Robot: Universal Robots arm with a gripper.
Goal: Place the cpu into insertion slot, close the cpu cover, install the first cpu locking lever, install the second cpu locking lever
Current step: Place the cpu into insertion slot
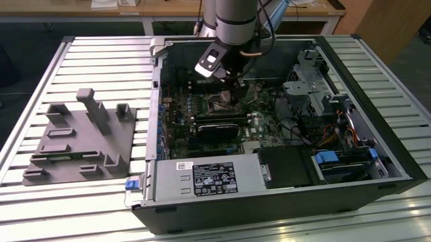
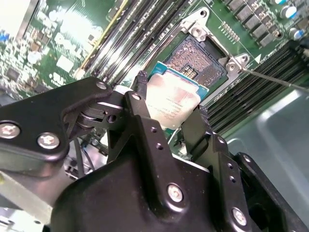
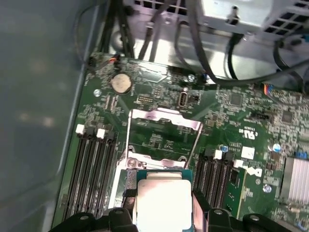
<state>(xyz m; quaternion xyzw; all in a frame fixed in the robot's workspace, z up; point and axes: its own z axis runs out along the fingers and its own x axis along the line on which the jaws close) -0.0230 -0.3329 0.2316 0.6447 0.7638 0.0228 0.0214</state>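
The tool [image 2: 171, 99] grips the cpu [image 2: 176, 99] by opposite edges, its fingers [image 2: 193, 128] hiding the chip's near part. Silvery-grey top, green rim, above the insertion slot [image 2: 195, 58].

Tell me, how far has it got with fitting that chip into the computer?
Nothing looks finished yet. In hand: the fingers grip the chip close to the empty socket. Left: the chip is not seated, and the cover stands open, so closing and locking it are not yet done.
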